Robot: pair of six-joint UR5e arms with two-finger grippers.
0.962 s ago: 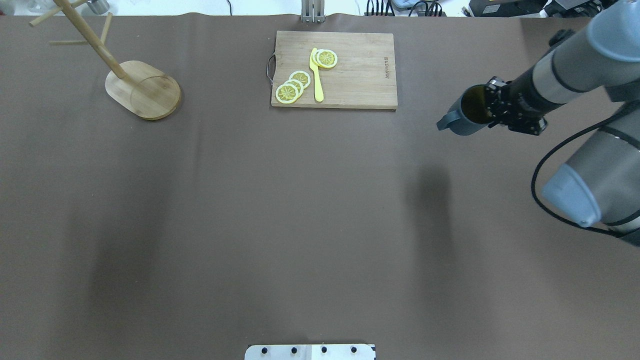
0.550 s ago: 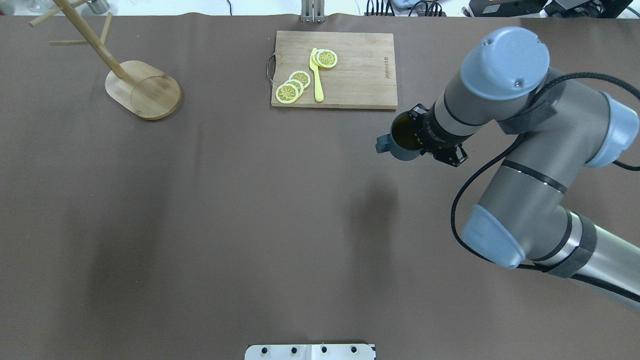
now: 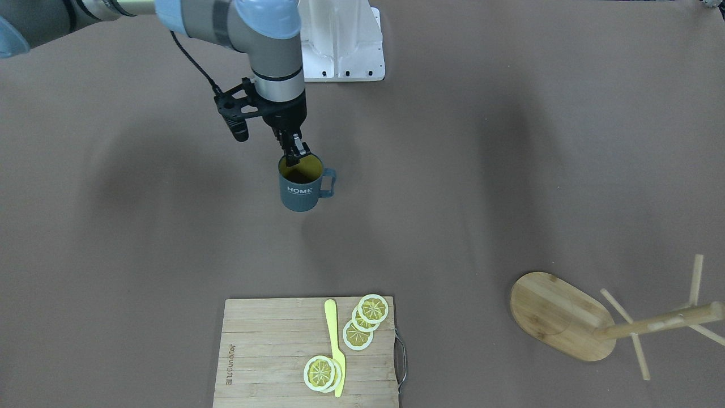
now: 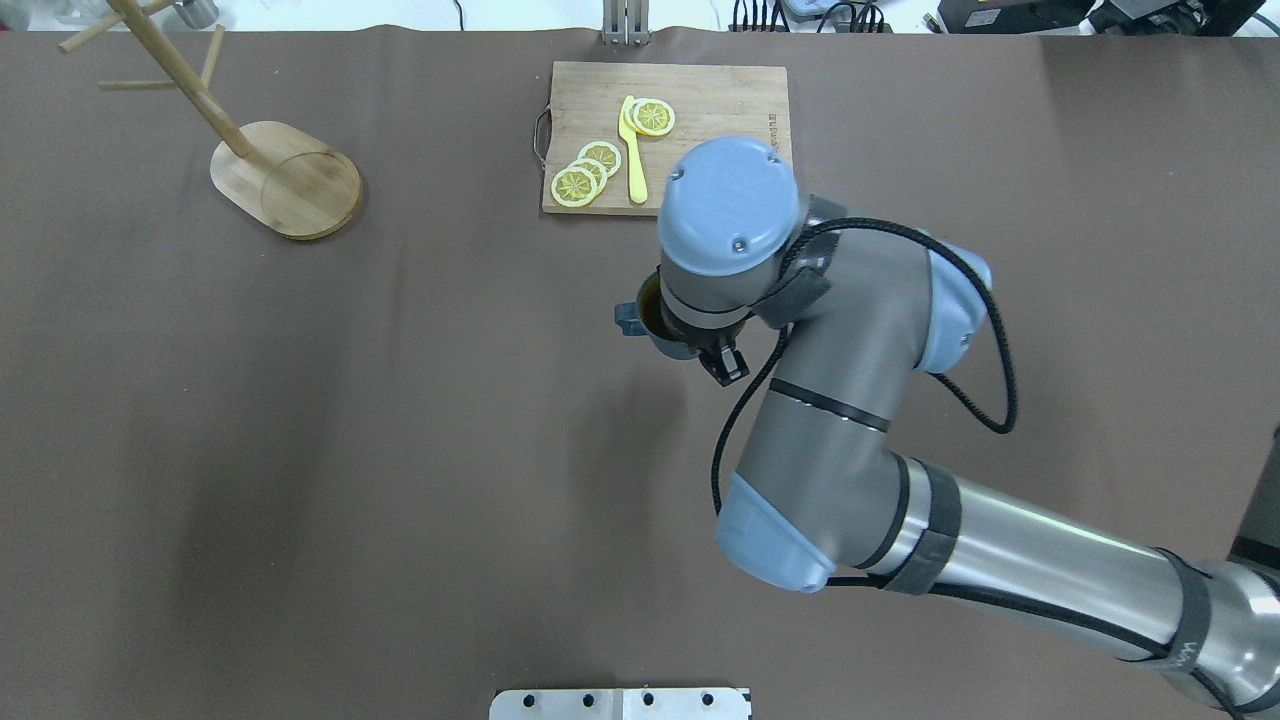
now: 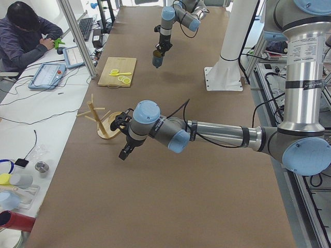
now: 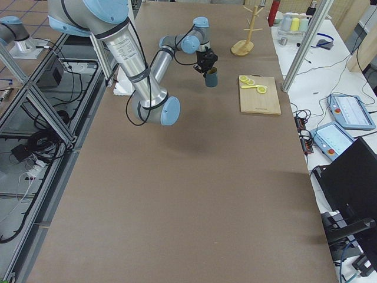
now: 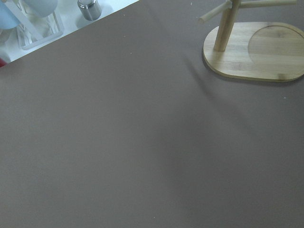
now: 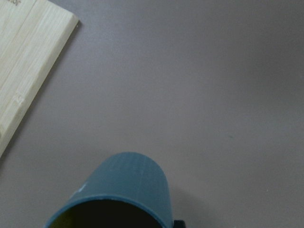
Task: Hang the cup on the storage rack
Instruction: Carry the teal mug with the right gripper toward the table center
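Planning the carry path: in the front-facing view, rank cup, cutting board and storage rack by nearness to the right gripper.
1. cup, clamped at its rim in the right gripper.
2. cutting board, bottom centre of the view.
3. storage rack, far lower right.

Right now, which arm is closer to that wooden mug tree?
Left. The left tool hovers just beside the mug tree, on the robot's side of its base. The right tool is far off at mid-table, gripping the cup.

- cup (image 4: pixel 628 320) mostly hidden under right arm (image 4: pixel 730 210) in overhead, only handle and rim sliver show
- storage rack (image 4: pixel 290 185) top pegs cut by top edge
- left gripper (image 5: pixel 124 154) out of frame in overhead
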